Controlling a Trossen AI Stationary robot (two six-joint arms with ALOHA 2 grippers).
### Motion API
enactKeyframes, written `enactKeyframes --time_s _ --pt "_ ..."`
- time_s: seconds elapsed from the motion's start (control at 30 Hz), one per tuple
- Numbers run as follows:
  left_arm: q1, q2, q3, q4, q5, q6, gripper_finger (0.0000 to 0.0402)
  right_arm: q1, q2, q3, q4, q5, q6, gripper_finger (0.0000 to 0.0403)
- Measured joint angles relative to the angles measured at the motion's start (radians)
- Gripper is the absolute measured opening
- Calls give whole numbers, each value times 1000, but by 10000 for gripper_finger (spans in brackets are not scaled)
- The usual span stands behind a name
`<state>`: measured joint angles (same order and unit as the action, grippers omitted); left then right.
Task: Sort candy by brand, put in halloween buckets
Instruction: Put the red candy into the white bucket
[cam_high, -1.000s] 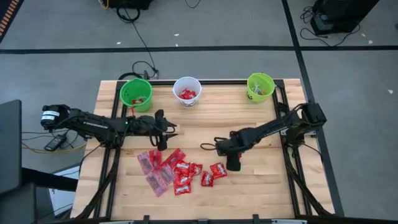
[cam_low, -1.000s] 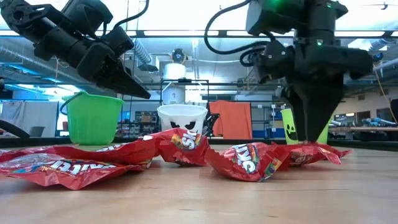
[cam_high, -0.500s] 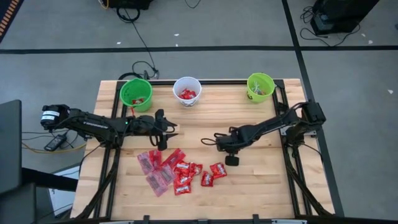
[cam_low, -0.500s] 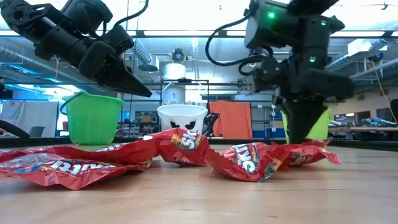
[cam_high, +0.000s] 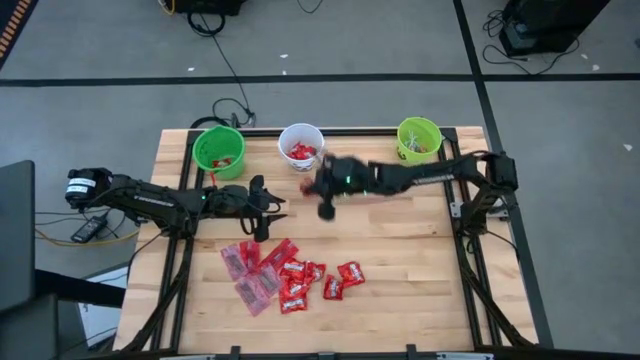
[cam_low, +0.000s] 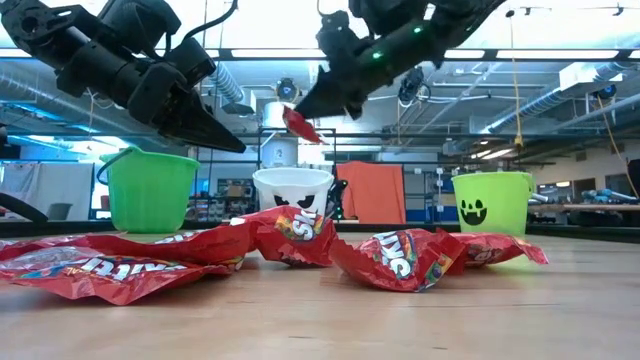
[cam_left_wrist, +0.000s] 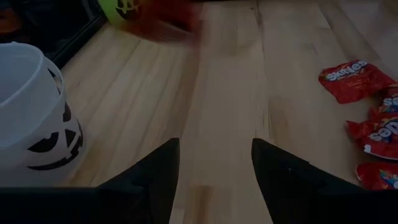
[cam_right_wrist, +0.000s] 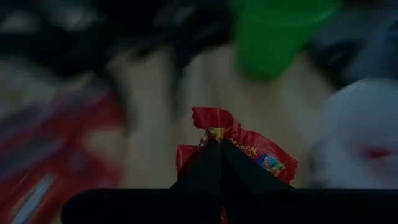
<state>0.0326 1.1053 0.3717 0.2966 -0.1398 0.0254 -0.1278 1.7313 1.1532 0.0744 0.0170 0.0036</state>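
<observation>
Three buckets stand along the far edge of the counter (cam_high: 400, 250): a green bucket (cam_high: 219, 150) at the left, a white bucket (cam_high: 300, 146) in the middle, and a second green bucket (cam_high: 419, 139) with a dark face mark at the right. Red packets show inside the left green one and the white one; what lies in the right green one is too small to tell.

The right gripper (cam_high: 309, 187) is in the air just in front of the white bucket, its fingers closed on a red packet (cam_low: 299, 125) (the right wrist view shows the wrapper pinched between the two dark tips). The left gripper (cam_high: 268, 208) hangs over the counter to the left of it, fingers spread and holding nothing, near the pile of candy (cam_high: 285, 277).

That pile lies toward the near edge, left of centre, with the flat pinkish packets on its left side and the shiny red ones on its right. Bare wood runs between the pile and the buckets, and the whole right half of the counter is open.

From table height the held packet is seen well above the white bucket's rim, which the overhead view cannot show. Both the left wrist view and the low view show the white bucket's black face print.
</observation>
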Motion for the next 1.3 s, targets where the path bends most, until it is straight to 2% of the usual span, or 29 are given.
enactKeyframes --time_s 0.37,0.6,0.77,0.97,1.13,1.3 --pt "0 0 0 0 -10 1 207 -197 1 59 202 61 37 2" --pt "0 0 0 10 -14 0 207 -282 7 59 253 60 72 6" --pt "0 0 0 36 -22 16 207 -330 83 88 308 -39 138 4" --pt "0 0 0 35 -24 16 207 -344 159 149 261 -70 165 13" --pt "0 0 0 20 -25 19 207 -344 183 158 257 -81 179 38" --pt "0 0 0 22 -25 19 207 -344 177 159 254 -90 172 93"
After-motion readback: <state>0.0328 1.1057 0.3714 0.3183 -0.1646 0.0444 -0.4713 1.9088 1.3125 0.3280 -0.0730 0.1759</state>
